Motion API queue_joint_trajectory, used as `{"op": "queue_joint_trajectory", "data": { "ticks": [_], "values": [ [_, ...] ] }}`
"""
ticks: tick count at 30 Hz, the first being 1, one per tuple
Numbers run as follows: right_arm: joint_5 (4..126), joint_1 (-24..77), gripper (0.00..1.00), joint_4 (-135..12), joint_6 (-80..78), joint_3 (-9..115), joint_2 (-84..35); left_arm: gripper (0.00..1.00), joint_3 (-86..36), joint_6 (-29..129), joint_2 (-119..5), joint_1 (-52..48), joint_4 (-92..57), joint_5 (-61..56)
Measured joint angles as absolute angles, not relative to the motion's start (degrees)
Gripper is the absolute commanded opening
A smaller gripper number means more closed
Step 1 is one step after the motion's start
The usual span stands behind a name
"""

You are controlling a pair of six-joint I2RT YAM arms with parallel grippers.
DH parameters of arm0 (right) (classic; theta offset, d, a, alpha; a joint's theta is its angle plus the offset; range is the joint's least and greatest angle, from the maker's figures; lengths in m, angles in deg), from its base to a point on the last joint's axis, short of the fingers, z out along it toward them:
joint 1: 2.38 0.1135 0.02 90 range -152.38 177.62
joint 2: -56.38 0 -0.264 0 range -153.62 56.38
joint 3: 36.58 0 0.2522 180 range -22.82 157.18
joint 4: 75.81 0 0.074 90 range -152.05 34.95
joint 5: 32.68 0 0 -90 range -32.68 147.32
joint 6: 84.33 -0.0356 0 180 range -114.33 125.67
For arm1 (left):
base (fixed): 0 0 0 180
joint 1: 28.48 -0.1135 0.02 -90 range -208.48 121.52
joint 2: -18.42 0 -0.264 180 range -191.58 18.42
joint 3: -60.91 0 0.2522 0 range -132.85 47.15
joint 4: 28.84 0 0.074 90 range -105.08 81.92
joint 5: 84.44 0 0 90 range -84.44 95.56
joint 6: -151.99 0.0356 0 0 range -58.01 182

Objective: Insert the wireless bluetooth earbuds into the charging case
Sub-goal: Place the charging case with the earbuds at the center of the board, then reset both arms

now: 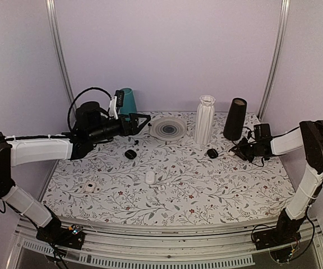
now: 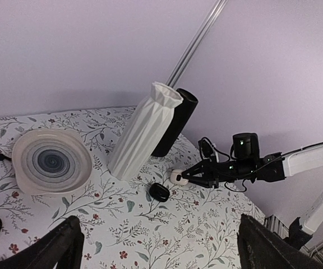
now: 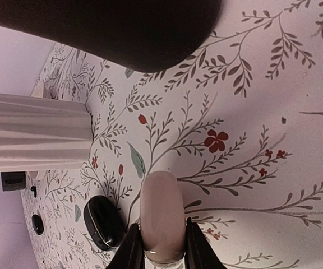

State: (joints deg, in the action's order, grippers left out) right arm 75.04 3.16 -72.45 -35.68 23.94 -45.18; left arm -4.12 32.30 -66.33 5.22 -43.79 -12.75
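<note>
Top external: left pincer (image 1: 143, 122) hangs wide apart at back left, nothing in it; right pincer (image 1: 235, 148) sits by the tall black cylinder (image 1: 235, 119).

Left wrist: the right one is clamped on the smooth white pebble-shaped charging case (image 2: 176, 177), apparently resting on the floral table (image 2: 206, 224), near the glossy black oval case (image 2: 159, 192).

Right wrist: the long axis runs straight out past the tips. Only the near end is pinched, so it could swivel or slip.
</note>
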Motion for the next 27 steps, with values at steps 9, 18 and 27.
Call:
{"op": "queue_joint_trajectory", "data": {
  "ticks": [9, 18, 27],
  "values": [
    [76.68, 3.16, 0.29, -72.36, -35.7, 24.71, -46.14, 0.96, -4.1, 31.93, -66.35, 5.22, -43.35, -11.96],
    [76.52, 3.16, 0.74, -69.82, -35.35, 24.73, -46.12, 0.96, -4.1, 31.97, -66.35, 5.22, -43.28, -11.98],
    [74.05, 3.16, 0.99, -66.74, -34.1, 24.75, -42.3, 0.96, -4.1, 32.28, -66.35, 5.2, -43.28, -12.03]
  ]
}}
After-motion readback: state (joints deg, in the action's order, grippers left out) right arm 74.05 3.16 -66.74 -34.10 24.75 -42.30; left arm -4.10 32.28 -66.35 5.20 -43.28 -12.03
